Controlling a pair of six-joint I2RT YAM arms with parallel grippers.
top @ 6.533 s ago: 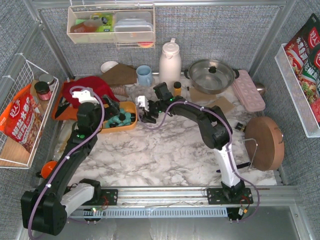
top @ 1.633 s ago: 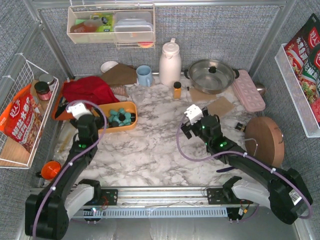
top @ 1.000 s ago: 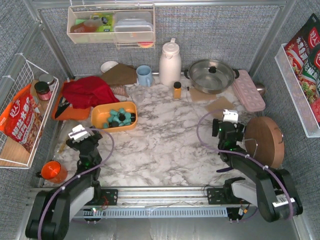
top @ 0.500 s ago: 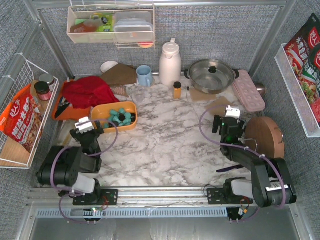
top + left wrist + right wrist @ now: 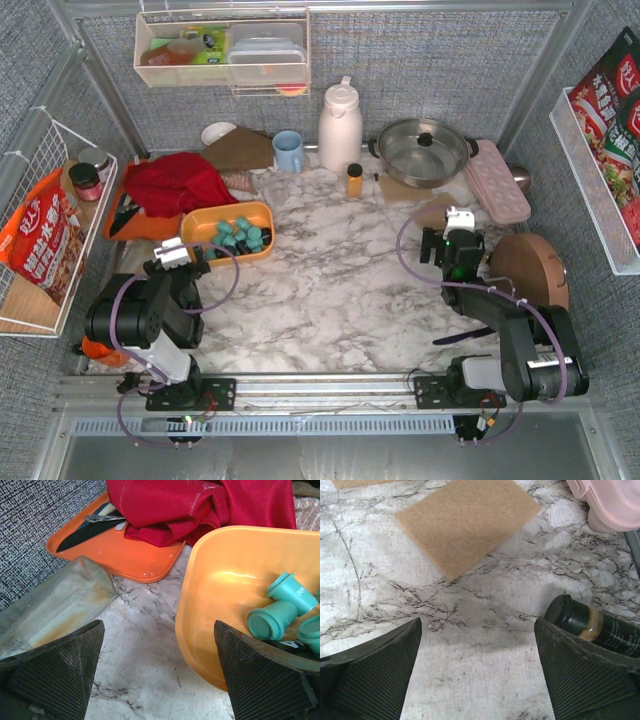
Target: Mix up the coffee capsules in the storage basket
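Both grippers, working at the storage basket seconds ago, have pulled away. The left gripper, jaws wide apart and empty, faces its near-left corner. The coffee capsules lie bunched inside, one perhaps black. The right gripper, equally spread, overlooks bare tabletop beside a tan mat.

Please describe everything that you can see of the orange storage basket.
The storage basket is a shallow orange tray of glossy plastic with rounded corners and a raised rim. It sits flat on the marble table, left of centre, near the orange board but apart from it. Its left part is bare; teal coffee capsules lie heaped toward the right.
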